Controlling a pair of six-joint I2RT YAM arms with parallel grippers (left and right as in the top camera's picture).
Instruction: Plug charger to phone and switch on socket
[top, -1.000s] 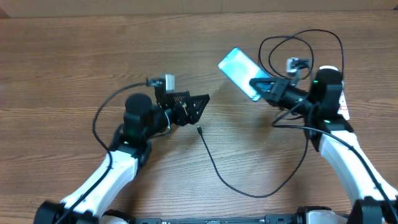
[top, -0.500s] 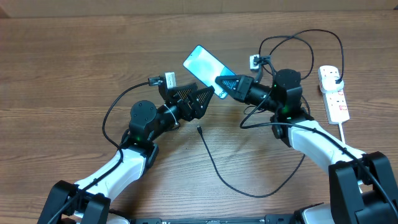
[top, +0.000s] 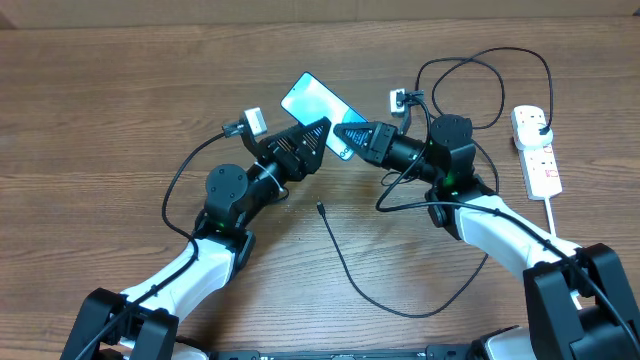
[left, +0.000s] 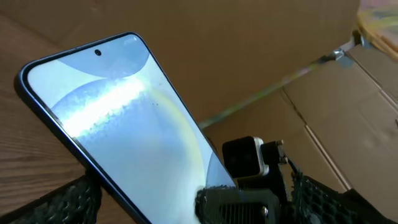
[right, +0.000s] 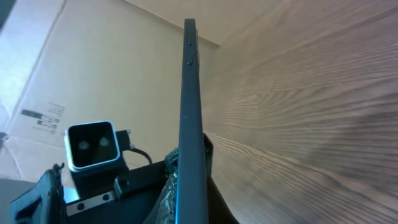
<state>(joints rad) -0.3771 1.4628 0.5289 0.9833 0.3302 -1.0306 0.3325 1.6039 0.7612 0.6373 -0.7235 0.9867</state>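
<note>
No text, brand or number can be read. The brown cardboard wall (right: 93, 62) left of the slim black-edged phone (right: 189, 112) carries a small printed mark, too blurred to read. The white power strip (top: 537, 155) right of that phone bears unreadably small red marks.

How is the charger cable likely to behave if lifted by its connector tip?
Probably floppy: the charger lies in loose curves across the table and loops near the socket. Likely light, since it looks thin. The rest would probably sag and drag behind rather than lift together.
</note>
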